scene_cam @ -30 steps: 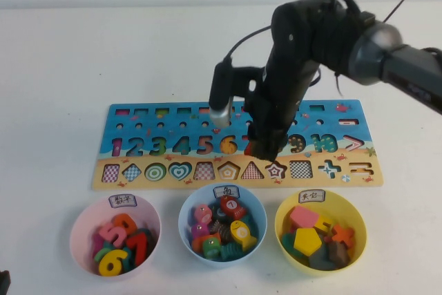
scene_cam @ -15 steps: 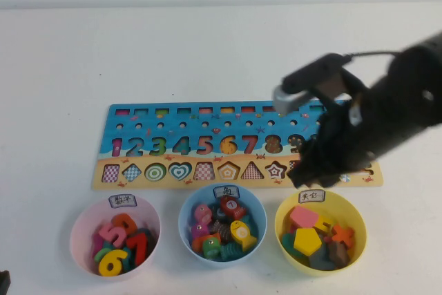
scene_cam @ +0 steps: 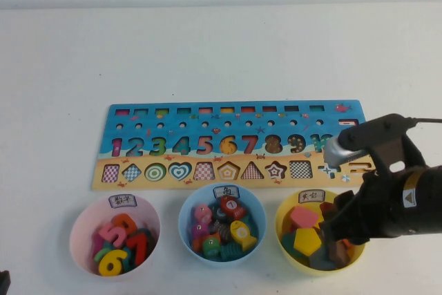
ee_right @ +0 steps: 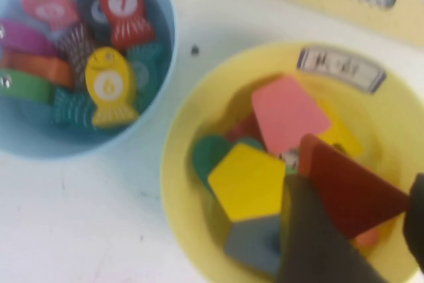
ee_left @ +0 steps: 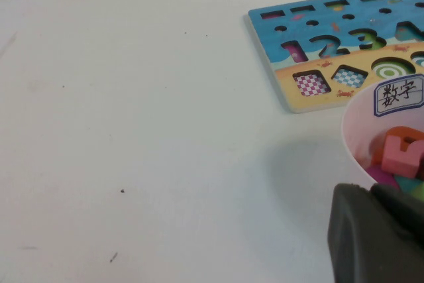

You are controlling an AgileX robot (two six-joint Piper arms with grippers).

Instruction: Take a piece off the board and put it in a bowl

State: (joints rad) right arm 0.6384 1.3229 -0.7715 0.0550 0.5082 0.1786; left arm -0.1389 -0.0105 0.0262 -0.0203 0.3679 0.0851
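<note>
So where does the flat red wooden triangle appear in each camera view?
High view: only a sliver shows at the right pincer, over the round yellow bowl.
Left wrist view: not in it.
Right wrist view: red triangle between the pincer's fingers.
Shared landmark: the bowl's white label.

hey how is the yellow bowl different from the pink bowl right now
The yellow bowl holds flat shape blocks, such as a yellow pentagon; the pink bowl holds number pieces. The right gripper hangs over the yellow bowl, shut on the red triangle; the left gripper sits beside the pink bowl. The yellow bowl stands at the board's right end, the pink bowl at its left. Both carry white rim labels.
</note>
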